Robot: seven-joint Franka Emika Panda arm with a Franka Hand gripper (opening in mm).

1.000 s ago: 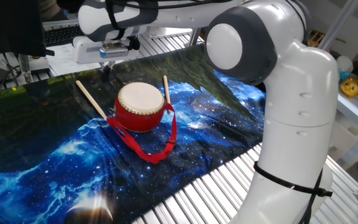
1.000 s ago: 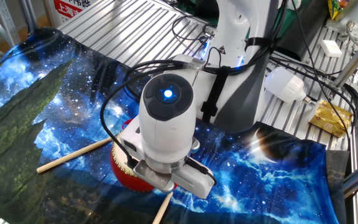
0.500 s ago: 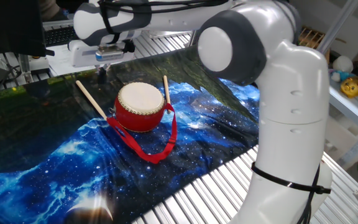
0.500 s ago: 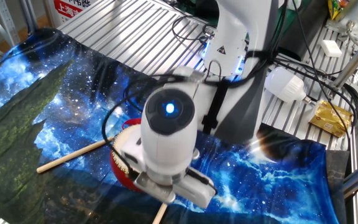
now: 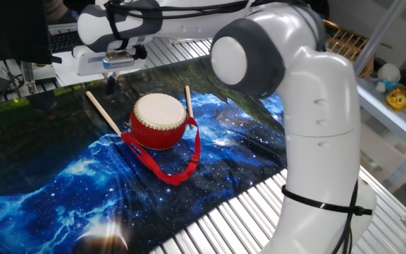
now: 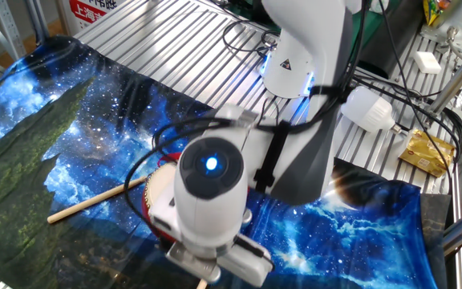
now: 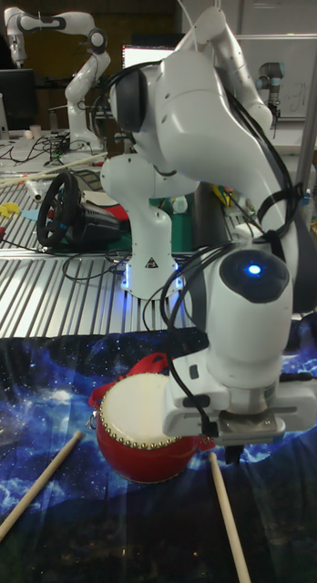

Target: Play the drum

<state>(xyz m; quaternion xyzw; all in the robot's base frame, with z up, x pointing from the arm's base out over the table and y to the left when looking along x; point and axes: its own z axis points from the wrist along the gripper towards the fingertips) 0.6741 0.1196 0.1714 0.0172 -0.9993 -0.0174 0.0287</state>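
Since a second ago the arm has swung: in one fixed view its big grey elbow joint has slid leftward and the wrist has edged the same way, while the drum and both sticks lie where they were.

The jaws are closed; the dark fingertips are small in one fixed view and hidden under the wrist in the other two. Nothing shows between them. The gripper (image 5: 109, 81) hangs over the cloth at about 10 o'clock from the drum (image 5: 160, 121), close to the upper end of the long stick (image 5: 102, 111).

That drum, red-bodied with a cream skin, stands upright on the starry blue cloth (image 5: 62, 183). Its red ribbon strap (image 5: 177, 169) loops away from it toward 5 o'clock. The long stick lies at the drum's 9 to 10 o'clock side, its lower end just beside the body. A short stick (image 5: 188, 101) lies at 2 o'clock, touching or nearly touching the rim.

In the tall fixed view the wrist housing (image 7: 247, 364) with its blue light sits at 3 o'clock of the drum (image 7: 140, 424), overlapping its edge.
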